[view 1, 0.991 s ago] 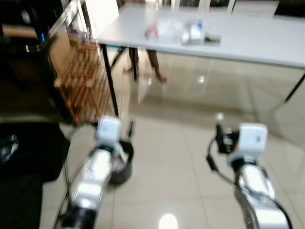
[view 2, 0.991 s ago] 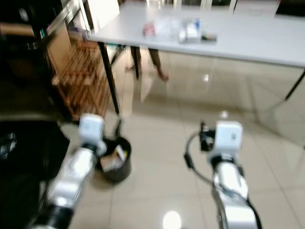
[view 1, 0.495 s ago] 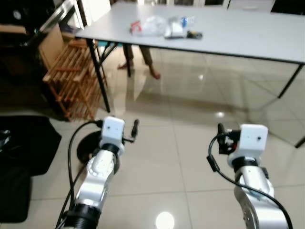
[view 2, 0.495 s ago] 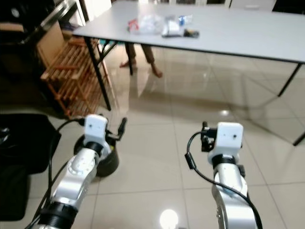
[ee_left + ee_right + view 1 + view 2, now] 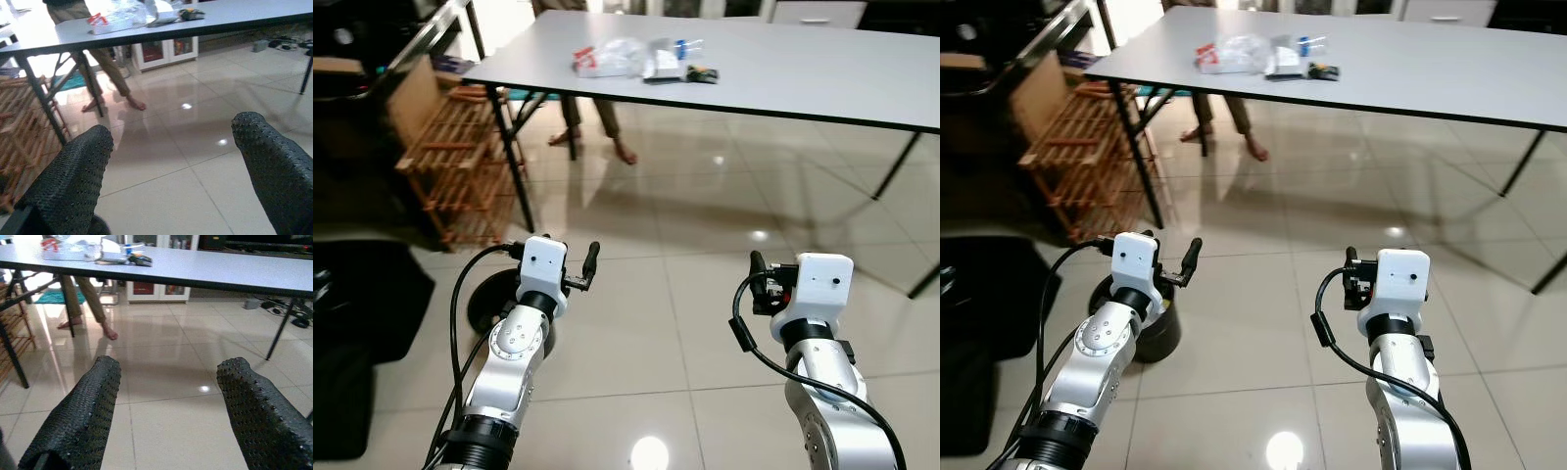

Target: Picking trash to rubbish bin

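Note:
The trash lies in a heap on the far left part of a long grey table: a clear plastic bag, a red wrapper, a white packet, a small blue-capped bottle and a dark item. The black round rubbish bin stands on the floor beside my left arm, partly hidden by it. Both arms are held forward over bare tiles, well short of the table. My left gripper is open and empty. My right gripper is open too, holding nothing.
A person's trousered legs stand behind the table's left end. A slatted wooden rack leans by the black table leg. A black bag lies on the floor at my left. Glossy tiles stretch ahead under the table.
The camera has swung and the blur is gone: the table and trash now sit more centred, and the bin has slid behind my left arm. Both arms keep their raised pose.

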### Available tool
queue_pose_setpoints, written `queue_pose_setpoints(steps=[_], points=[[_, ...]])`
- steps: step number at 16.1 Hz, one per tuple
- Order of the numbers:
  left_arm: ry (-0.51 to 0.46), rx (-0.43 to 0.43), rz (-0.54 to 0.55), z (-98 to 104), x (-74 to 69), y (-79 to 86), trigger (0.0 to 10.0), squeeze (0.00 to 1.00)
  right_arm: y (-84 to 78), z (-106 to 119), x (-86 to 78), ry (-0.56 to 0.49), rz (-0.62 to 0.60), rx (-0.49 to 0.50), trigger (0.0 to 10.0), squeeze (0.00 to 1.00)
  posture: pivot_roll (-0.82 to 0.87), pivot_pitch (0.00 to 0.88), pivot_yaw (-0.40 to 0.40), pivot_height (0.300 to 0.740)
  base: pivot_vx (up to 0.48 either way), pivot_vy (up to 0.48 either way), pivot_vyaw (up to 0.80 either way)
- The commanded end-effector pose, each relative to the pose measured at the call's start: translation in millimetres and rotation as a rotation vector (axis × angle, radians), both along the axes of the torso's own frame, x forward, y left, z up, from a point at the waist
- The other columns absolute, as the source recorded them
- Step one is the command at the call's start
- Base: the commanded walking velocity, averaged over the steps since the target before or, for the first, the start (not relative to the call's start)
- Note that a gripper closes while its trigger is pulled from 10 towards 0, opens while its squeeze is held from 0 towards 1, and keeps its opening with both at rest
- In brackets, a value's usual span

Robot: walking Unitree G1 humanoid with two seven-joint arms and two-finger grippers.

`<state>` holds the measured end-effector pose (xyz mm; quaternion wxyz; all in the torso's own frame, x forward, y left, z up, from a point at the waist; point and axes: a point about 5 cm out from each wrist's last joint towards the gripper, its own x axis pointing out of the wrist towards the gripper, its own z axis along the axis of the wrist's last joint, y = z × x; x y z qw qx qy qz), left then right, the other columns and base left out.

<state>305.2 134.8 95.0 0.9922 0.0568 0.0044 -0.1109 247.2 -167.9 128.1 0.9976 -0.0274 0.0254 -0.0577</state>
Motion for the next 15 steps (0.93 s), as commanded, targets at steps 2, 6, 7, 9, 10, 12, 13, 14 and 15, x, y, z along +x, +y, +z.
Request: queue_pose_setpoints(steps=[2, 6, 7, 9, 10, 12, 13, 14, 15], points=[[-0.007, 0.005, -0.016, 1.5, 0.1, -0.1, 10.0, 0.0, 1.0, -0.6, 1.7, 0.001, 0.001, -0.001, 10.0, 0.0, -0.05, 0.059, 0.031, 0.74, 0.428, 0.0, 0.0], [-0.005, 0.003, -0.027, 1.4, 0.3, -0.9, 10.0, 0.0, 2.9, -1.6, 2.0, 0.003, 0.004, 0.0, 10.0, 0.0, -0.05, 0.058, 0.033, 0.74, 0.441, 0.0, 0.0], [-0.005, 0.002, -0.028, 1.3, 0.0, -1.2, 10.0, 0.0, 2.9, -1.7, 1.6, 0.003, 0.004, -0.001, 10.0, 0.0, -0.06, 0.059, 0.033, 0.74, 0.435, 0.0, 0.0], [-0.003, 0.004, -0.032, 0.3, -0.7, -2.0, 10.0, 0.0, 2.7, -1.4, 1.2, 0.003, 0.005, -0.002, 10.0, 0.0, -0.06, 0.059, 0.032, 0.74, 0.437, 0.0, 0.0], [-0.001, 0.003, -0.034, 0.0, -0.6, -2.9, 10.0, 0.0, 2.3, -1.3, 1.8, 0.003, 0.006, -0.004, 10.0, 0.0, -0.06, 0.059, 0.032, 0.74, 0.439, 0.0, 0.0], [-0.002, 0.005, -0.04, 0.1, -0.4, -4.2, 10.0, 0.0, 2.0, -1.5, 3.5, 0.005, 0.008, -0.008, 10.0, 0.0, -0.06, 0.055, 0.03, 0.74, 0.439, 0.0, 0.0], [-0.002, 0.005, -0.04, 0.1, -0.5, -4.2, 10.0, 0.0, 2.1, -1.6, 4.3, 0.006, 0.009, -0.009, 10.0, 0.0, -0.06, 0.055, 0.03, 0.74, 0.431, 0.0, 0.0], [-0.002, 0.007, -0.041, 0.1, -0.4, -4.1, 10.0, 0.0, 2.2, -1.5, 4.9, 0.007, 0.008, -0.007, 10.0, 0.0, -0.06, 0.055, 0.03, 0.74, 0.431, 0.0, 0.0], [-0.002, 0.007, -0.041, 0.2, -0.3, -4.1, 10.0, 0.0, 2.2, -1.5, 5.4, 0.007, 0.008, -0.005, 10.0, 0.0, -0.06, 0.055, 0.03, 0.74, 0.428, 0.0, 0.0]])
